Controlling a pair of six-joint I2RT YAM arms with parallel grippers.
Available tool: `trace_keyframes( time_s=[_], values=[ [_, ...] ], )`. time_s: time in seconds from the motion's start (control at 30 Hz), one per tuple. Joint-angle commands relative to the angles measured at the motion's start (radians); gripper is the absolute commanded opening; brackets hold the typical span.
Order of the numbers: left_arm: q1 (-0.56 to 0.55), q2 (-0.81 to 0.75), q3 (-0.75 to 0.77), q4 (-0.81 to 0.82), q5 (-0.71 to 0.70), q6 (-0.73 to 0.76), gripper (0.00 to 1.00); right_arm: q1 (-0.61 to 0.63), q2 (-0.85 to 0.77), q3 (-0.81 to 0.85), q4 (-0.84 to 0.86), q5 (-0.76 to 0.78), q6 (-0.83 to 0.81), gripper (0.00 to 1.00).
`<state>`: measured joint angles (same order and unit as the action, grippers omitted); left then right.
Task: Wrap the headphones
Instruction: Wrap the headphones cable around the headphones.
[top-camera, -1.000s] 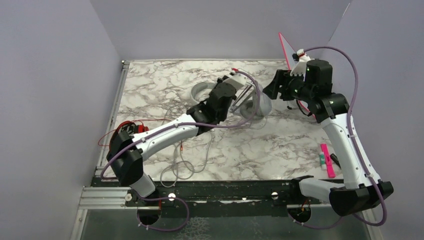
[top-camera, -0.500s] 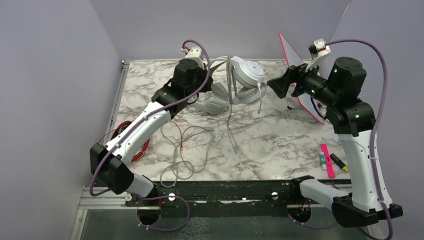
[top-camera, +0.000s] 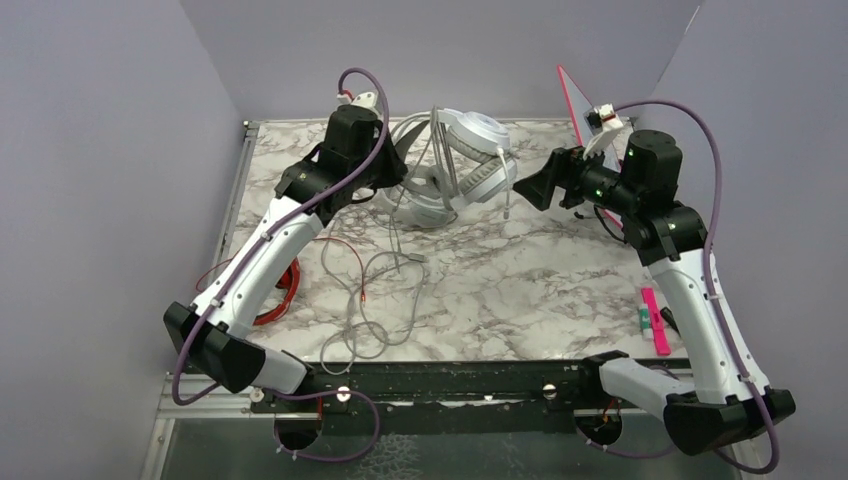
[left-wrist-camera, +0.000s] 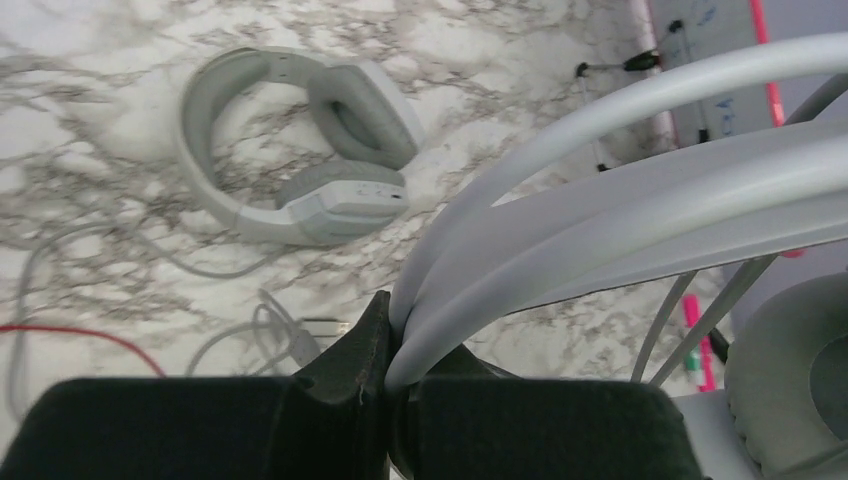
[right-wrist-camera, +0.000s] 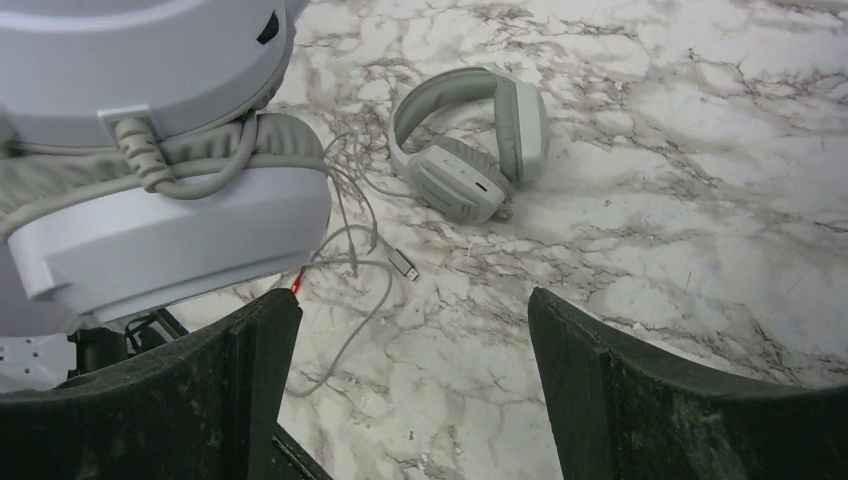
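Observation:
My left gripper is shut on the headband of the white-silver headphones and holds them in the air over the back of the table. Their thin grey cable hangs down to loose loops on the marble. My right gripper is open just right of the hanging ear cups, with nothing between its fingers. The light grey headphones lie flat on the table below; they also show in both wrist views. The red-and-black headphones lie at the left edge, partly behind my left arm.
A pink-rimmed board leans at the back right behind my right arm. Coloured markers lie near the right edge. Grey and red cable loops spread over the front left. Purple walls close in three sides.
My left arm has lifted the white-silver headphones a little higher and drawn them slightly left. My right gripper has opened wider and risen a little.

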<state>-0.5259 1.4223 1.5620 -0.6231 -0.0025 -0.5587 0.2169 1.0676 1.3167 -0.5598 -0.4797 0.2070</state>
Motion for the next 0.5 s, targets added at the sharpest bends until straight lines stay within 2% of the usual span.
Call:
trace_keyframes(
  time_s=[0.0, 0.1, 0.2, 0.3, 0.47],
  values=[
    [0.003, -0.083, 0.063, -0.138, -0.234, 0.078, 0.0, 0.0, -0.007, -0.001, 0.085, 0.028, -0.016, 0.88],
    [0.003, -0.116, 0.069, -0.184, -0.395, 0.158, 0.0, 0.001, 0.007, 0.016, 0.073, 0.001, -0.086, 0.88],
    [0.003, -0.119, 0.079, -0.206, -0.495, 0.248, 0.0, 0.003, 0.042, 0.017, 0.084, -0.137, -0.101, 0.85],
    [0.003, -0.103, 0.107, -0.234, -0.524, 0.294, 0.0, 0.026, 0.054, -0.004, 0.134, -0.182, -0.09, 0.84],
    [0.003, -0.089, 0.133, -0.25, -0.506, 0.322, 0.0, 0.182, 0.133, 0.065, 0.126, -0.079, -0.128, 0.84]
  ],
)
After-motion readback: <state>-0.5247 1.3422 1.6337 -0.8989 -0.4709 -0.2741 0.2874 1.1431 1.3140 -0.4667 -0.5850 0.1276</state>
